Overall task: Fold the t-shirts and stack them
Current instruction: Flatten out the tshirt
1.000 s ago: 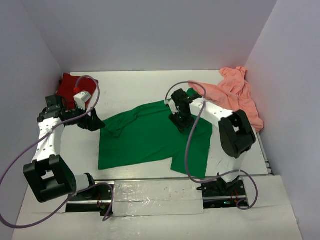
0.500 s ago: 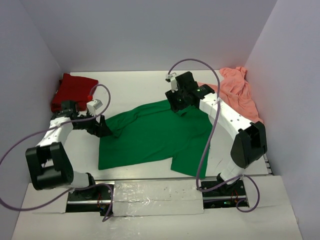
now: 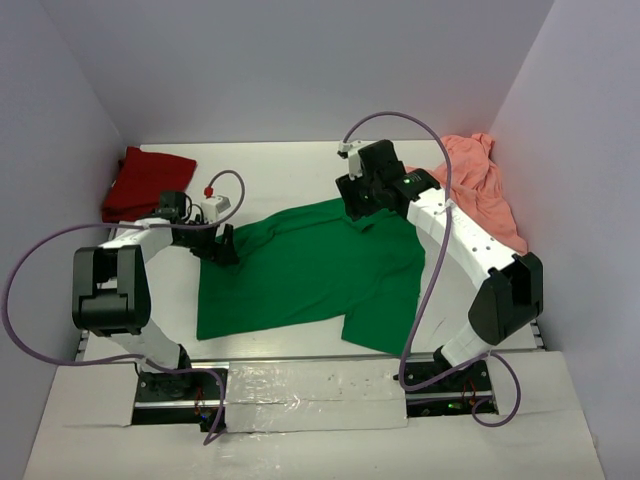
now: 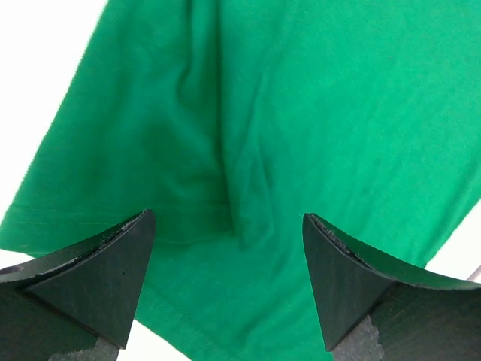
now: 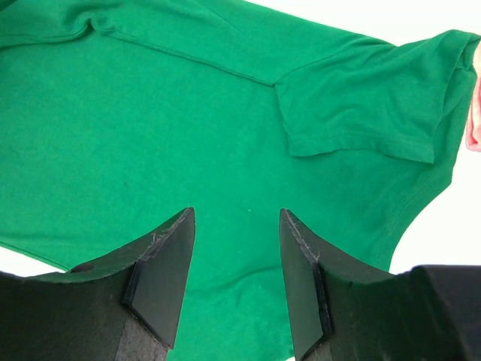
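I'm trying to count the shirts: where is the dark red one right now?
In the top view, the dark red t-shirt lies in the table's far left corner, beyond the left gripper and apart from the green t-shirt.

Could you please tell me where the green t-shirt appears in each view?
Top external: green t-shirt spread mid-table, between both arms.
Left wrist: green t-shirt fills most of the picture.
Right wrist: green t-shirt fills most, sleeve upper right.
Shared landmark: the white table.
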`<state>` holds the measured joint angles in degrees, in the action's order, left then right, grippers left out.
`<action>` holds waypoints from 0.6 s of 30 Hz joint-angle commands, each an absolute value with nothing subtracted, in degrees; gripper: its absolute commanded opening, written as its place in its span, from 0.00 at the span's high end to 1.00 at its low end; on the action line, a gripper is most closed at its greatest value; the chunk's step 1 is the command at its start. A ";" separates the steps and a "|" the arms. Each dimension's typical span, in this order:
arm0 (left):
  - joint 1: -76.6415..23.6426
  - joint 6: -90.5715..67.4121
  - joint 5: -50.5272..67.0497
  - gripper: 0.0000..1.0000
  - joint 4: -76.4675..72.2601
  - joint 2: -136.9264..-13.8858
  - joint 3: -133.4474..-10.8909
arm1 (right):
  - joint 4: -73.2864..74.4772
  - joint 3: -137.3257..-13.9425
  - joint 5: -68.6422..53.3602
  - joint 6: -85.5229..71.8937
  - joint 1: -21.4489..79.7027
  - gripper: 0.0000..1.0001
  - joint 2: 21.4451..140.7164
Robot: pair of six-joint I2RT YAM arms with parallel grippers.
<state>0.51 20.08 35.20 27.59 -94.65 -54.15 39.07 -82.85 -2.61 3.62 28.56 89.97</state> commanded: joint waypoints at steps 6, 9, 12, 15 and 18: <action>-1.76 16.61 32.87 0.17 22.15 -95.18 -55.11 | 38.76 -82.88 -2.99 3.25 27.60 0.45 88.33; -2.11 16.96 33.66 0.24 23.46 -95.97 -55.20 | 38.58 -83.06 -2.55 3.34 27.33 0.45 88.16; -2.64 17.31 33.58 0.28 25.05 -96.15 -55.28 | 38.67 -82.97 -2.37 3.34 27.16 0.45 88.24; -2.64 17.93 33.31 0.31 26.80 -96.06 -55.02 | 38.67 -82.79 -2.46 3.34 26.63 0.46 87.98; -2.64 18.37 33.40 0.38 27.95 -95.80 -54.67 | 38.58 -82.62 -2.37 3.34 26.19 0.46 88.07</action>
